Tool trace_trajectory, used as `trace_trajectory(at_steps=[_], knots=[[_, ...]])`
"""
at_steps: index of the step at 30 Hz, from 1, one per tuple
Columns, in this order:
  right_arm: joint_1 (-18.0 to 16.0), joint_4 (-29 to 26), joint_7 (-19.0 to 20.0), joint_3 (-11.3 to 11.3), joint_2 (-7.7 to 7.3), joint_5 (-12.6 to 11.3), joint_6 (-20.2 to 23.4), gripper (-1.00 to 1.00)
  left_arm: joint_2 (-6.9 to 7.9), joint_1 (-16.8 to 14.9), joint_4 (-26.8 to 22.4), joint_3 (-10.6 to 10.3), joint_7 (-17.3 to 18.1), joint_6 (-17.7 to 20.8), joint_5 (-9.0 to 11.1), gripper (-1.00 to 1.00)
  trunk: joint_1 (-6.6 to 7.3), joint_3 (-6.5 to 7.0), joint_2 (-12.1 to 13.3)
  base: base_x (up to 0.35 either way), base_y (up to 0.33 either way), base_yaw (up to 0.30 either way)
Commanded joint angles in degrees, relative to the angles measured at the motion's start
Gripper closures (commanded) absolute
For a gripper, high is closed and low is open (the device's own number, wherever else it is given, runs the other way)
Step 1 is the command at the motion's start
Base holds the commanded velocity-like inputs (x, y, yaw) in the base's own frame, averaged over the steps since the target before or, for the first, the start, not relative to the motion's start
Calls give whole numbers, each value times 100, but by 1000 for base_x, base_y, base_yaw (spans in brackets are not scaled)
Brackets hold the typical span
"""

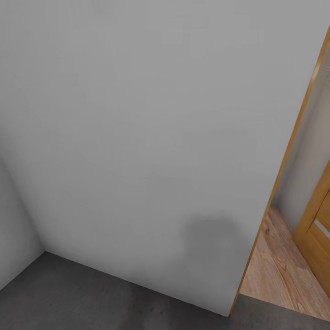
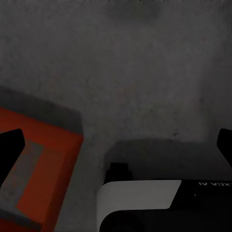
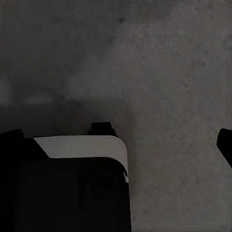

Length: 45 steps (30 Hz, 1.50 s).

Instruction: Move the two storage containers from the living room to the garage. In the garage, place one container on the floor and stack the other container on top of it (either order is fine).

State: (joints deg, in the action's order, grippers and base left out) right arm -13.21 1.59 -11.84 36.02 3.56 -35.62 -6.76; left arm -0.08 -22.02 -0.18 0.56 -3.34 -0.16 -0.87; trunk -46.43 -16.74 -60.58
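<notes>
Looking along our left gripper (image 2: 116,140), we see its two dark fingers (image 2: 10,147) spread wide at the edges of the view with nothing between them, hanging above the dark grey concrete floor (image 2: 145,72). Beside one finger an orange-red container (image 2: 46,169) sits on that floor, open side up, with the grey showing through its bottom. Near it we see the white-and-black edge of our own base (image 2: 140,198). Our right gripper (image 3: 116,140) is spread wide too, holding nothing, over the same rough concrete (image 3: 174,72), with the base (image 3: 82,159) below. From the head we face a plain pale grey wall (image 1: 137,137) meeting the concrete, and to the right a wooden door frame (image 1: 284,160) opens onto light wood planks (image 1: 275,266) and a wooden door (image 1: 318,233).
</notes>
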Motion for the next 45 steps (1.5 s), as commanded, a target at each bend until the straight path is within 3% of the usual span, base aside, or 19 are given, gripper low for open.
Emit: trace_trajectory(at_steps=[1, 19, 29, 45], knots=[[-6, 17, -2, 45, 5, -50, -29, -100, -1, -3, 0, 5, -16, -2, -10, -100, 0, 2, -4, 0, 0, 0], [-6, 17, -2, 50, 4, -51, -28, -100, -1, -3, 0, 5, -17, -2, -10, -100, 0, 163, -4, 0, 0, 0], [-6, 17, -2, 54, 7, -51, -10, -100, -1, -2, 0, 5, -16, -2, -10, -100, 0, 181, -4, 0, 0, -7], [-6, 17, -2, 54, 22, -50, 34, -100, -1, -4, 0, 5, -17, -2, -10, -100, 0, 181, -4, 0, 0, -216]])
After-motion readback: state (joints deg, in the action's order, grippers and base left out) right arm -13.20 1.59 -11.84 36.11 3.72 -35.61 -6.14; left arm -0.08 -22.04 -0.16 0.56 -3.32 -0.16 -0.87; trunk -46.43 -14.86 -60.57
